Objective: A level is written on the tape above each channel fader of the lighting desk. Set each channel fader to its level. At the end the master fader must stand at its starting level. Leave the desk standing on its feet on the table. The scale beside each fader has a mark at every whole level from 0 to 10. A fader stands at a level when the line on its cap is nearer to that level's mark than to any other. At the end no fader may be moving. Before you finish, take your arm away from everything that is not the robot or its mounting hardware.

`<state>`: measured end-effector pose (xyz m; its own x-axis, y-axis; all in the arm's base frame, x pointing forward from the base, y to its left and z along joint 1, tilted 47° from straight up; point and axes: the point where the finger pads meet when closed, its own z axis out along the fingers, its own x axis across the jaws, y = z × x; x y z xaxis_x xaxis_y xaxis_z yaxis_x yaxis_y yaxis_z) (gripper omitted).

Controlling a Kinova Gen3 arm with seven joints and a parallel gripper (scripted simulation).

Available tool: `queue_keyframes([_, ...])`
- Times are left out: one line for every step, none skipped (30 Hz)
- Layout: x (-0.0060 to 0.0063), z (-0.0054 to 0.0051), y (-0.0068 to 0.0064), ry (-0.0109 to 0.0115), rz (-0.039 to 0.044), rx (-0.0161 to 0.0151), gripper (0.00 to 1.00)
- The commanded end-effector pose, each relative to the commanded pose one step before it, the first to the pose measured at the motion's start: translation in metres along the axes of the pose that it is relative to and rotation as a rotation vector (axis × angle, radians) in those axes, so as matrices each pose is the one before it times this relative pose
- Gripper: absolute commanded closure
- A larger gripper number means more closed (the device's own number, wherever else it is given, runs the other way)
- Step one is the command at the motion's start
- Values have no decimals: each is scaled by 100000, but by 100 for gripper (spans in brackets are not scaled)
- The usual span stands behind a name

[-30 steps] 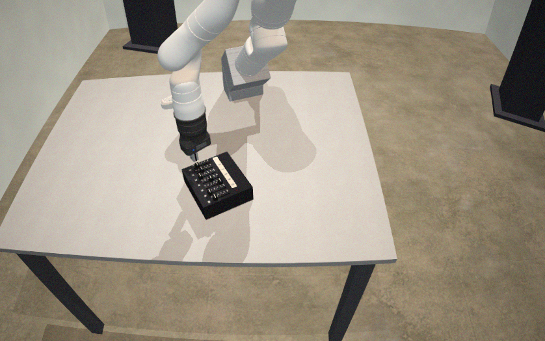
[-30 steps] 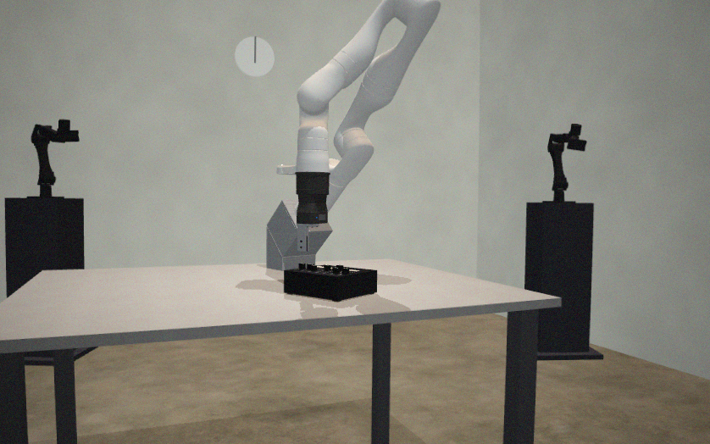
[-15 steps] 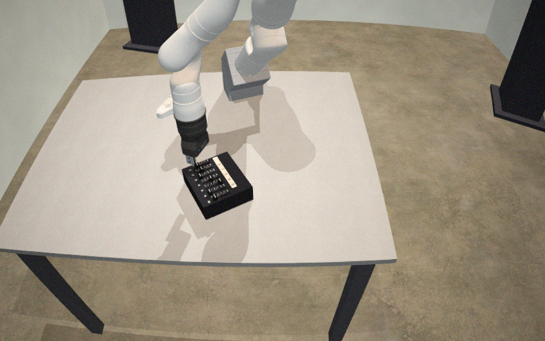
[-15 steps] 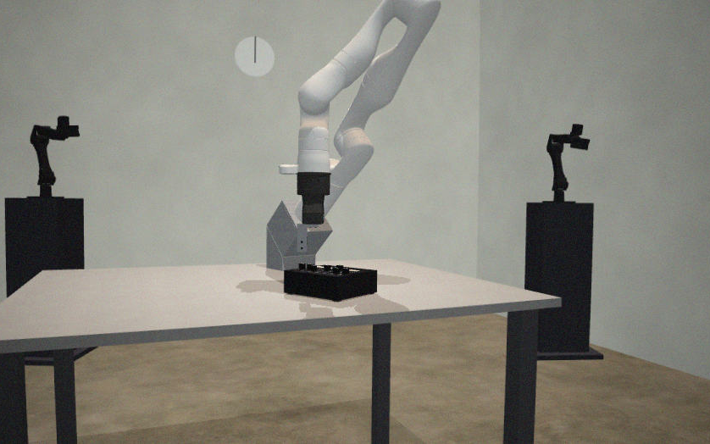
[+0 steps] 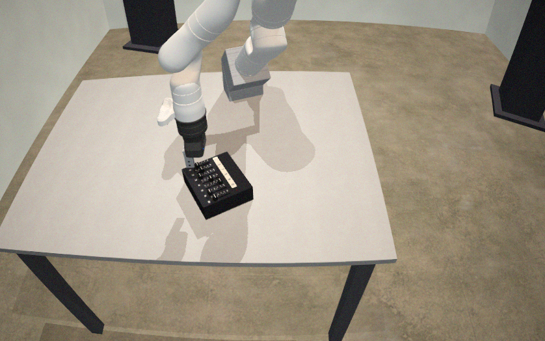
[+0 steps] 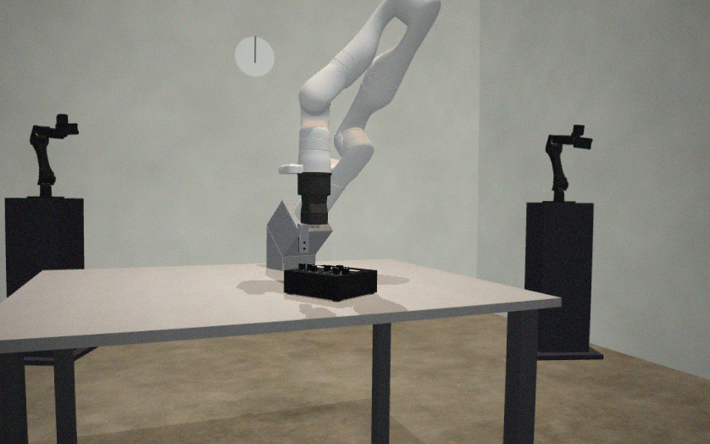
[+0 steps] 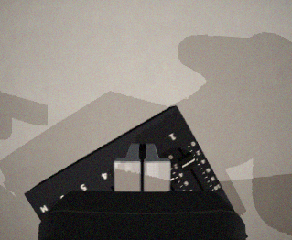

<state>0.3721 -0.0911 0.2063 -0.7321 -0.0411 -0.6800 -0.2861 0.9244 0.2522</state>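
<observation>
The black lighting desk (image 5: 217, 185) stands on its feet near the middle of the table, turned at an angle. A white tape strip (image 5: 225, 170) with small digits runs along its right side, and several fader caps (image 5: 211, 181) sit in a row to the left of it. My gripper (image 5: 188, 163) is shut and empty, pointing down at the desk's far left corner, next to the farthest fader cap (image 5: 201, 163). In the wrist view the shut fingers (image 7: 142, 175) cover part of the desk (image 7: 108, 170). One fader cap with a white line (image 7: 189, 161) shows just to their right. The exterior view shows the gripper (image 6: 305, 245) just above the desk's (image 6: 329, 280) left end.
The arm's grey base block (image 5: 245, 80) stands at the table's far edge. Black pedestals (image 6: 43, 242) (image 6: 559, 275) with small black robot arms stand off the table to the left and right. The desk is well away from all table edges.
</observation>
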Motion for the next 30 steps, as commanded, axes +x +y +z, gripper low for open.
queue_keyframes([-183, -66, -82, -402, -5196, 273, 100])
queue_keyframes([-82, 3, 6, -5, -2509, -1, 100])
queue_keyframes([-80, 3, 5, -5, -2443, -1, 100])
queue_keyframes([0, 0, 0, 0, 0, 0, 100])
queue_keyframes([0, 0, 0, 0, 0, 0, 100])
queue_keyframes([-78, 3, 5, -5, -2376, 0, 100])
queue_keyframes([-75, 3, 4, -5, -2307, 0, 100])
queue_keyframes([-73, 2, 4, -5, -2238, 0, 100])
queue_keyframes([-71, 2, 3, -5, -2169, 0, 100])
queue_keyframes([-69, 2, 3, -5, -2098, 0, 100])
queue_keyframes([-67, 2, 2, -5, -2027, 0, 100])
queue_keyframes([-64, 2, 2, -5, -1955, 0, 100])
queue_keyframes([-62, 2, 2, -5, -1883, 0, 100])
queue_keyframes([-60, 2, 1, -4, -1811, 0, 100])
queue_keyframes([-57, 2, 1, -4, -1739, 0, 100])
queue_keyframes([-55, 2, 1, -4, -1666, 0, 100])
queue_keyframes([-53, 2, 0, -4, -1593, 0, 100])
queue_keyframes([-50, 2, 0, -4, -1521, 0, 100])
queue_keyframes([-48, 1, 0, -4, -1448, 1, 100])
queue_keyframes([-45, 1, 0, -4, -1376, 1, 100])
queue_keyframes([0, 0, 0, 0, 0, 0, 100])
queue_keyframes([0, 0, 0, 0, 0, 0, 100])
queue_keyframes([-43, 1, 0, -3, -1305, 1, 100])
queue_keyframes([-41, 1, 0, -3, -1233, 1, 100])
queue_keyframes([-38, 1, -1, -3, -1163, 1, 100])
queue_keyframes([-36, 1, -1, -3, -1093, 1, 100])
queue_keyframes([-34, 1, -1, -3, -1025, 1, 100])
queue_keyframes([-32, 1, -1, -3, -957, 1, 100])
queue_keyframes([-29, 1, -1, -2, -890, 1, 100])
queue_keyframes([-27, 1, -1, -2, -825, 1, 100])
